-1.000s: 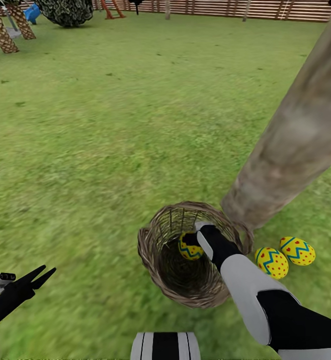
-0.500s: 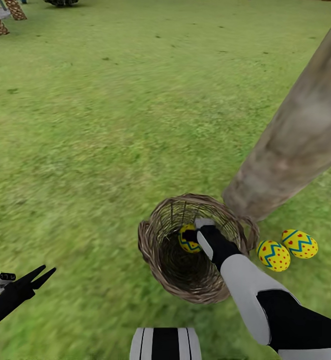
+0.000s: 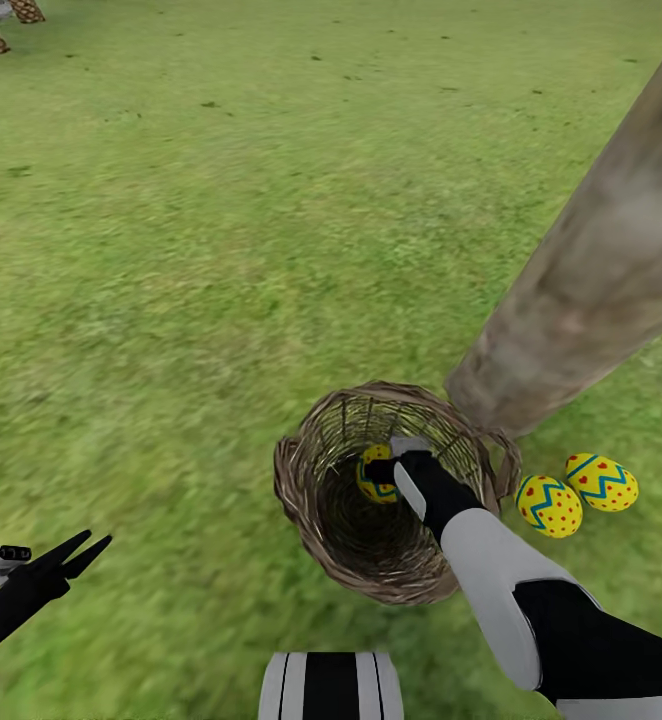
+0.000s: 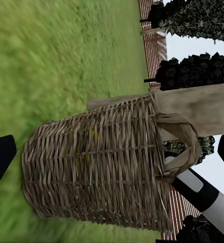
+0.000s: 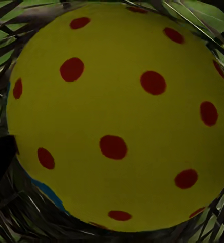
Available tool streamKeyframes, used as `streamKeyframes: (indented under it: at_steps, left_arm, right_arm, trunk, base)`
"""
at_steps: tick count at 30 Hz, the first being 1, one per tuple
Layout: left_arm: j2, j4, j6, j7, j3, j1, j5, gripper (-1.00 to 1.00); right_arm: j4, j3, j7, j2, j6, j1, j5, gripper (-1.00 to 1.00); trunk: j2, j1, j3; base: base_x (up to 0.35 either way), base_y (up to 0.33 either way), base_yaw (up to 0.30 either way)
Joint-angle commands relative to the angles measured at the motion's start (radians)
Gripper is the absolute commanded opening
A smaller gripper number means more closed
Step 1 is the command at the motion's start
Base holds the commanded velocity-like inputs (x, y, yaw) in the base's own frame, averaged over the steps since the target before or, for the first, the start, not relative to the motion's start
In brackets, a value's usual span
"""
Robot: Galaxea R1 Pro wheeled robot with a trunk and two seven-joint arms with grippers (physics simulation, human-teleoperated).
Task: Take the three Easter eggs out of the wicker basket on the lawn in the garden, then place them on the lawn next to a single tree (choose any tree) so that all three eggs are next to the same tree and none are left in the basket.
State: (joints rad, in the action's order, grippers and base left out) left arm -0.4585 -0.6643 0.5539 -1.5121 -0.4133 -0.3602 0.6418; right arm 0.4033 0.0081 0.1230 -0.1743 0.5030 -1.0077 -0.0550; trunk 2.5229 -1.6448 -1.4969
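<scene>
easter eggs number three: one (image 3: pixel 375 473) sits inside the wicker basket (image 3: pixel 311 500), and in the right wrist view it (image 5: pixel 119 116) looms very close against the dark weave, yellow with red dots. the right gripper (image 3: pixel 383 470) reaches down into the basket at that egg, with a dark fingertip at each side edge of the wrist picture, but whether the claw has clenched on the egg i cannot tell. the basket stands on the lawn (image 3: pixel 171 250), its far rim just beside the foot of the tree (image 3: pixel 591 270), a thick pale mottled trunk. the other two eggs (image 3: pixel 550 505) (image 3: pixel 601 482) lie on the grass beside the basket, close to the trunk's base and touching or nearly touching each other. the left gripper (image 3: pixel 83 556) hangs well apart from the basket, its fingers spread, released and holding nothing. in the left wrist view the basket (image 4: pixel 102 167) shows from the side with its loop handle (image 4: pixel 185 139), and a slatted fence (image 4: pixel 152 45) stands behind it.
</scene>
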Motion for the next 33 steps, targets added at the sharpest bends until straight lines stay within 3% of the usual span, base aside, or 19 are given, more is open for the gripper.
streamKeyframes:
  at_steps: [1,13,14,33]
  left_arm:
    - [0.000,0.000,0.011,-0.003,-0.001,0.000,0.001,1.00]
    - [0.000,0.000,0.011,-0.003,-0.001,0.000,0.001,1.00]
    - [0.000,0.000,0.011,-0.003,-0.001,0.000,0.001,1.00]
    - [0.000,0.001,0.012,-0.005,-0.001,0.000,0.004,1.00]
  right_arm:
    - [0.001,0.001,0.006,0.000,0.005,0.000,-0.005,1.00]
    - [0.001,0.001,0.004,0.000,0.006,0.000,-0.005,1.00]
    - [0.000,0.001,0.004,0.000,0.006,0.000,-0.005,-1.00]
    - [0.000,0.001,-0.002,0.000,0.006,0.000,-0.005,-1.00]
  trunk:
    - [0.000,0.000,-0.001]
    - [0.001,-0.002,-0.020]
    - [0.001,-0.002,-0.020]
    - [0.001,-0.001,-0.012]
  base:
    - [0.000,0.000,0.000]
    - [0.000,0.000,0.000]
    - [0.000,0.000,0.000]
    - [0.000,0.000,0.000]
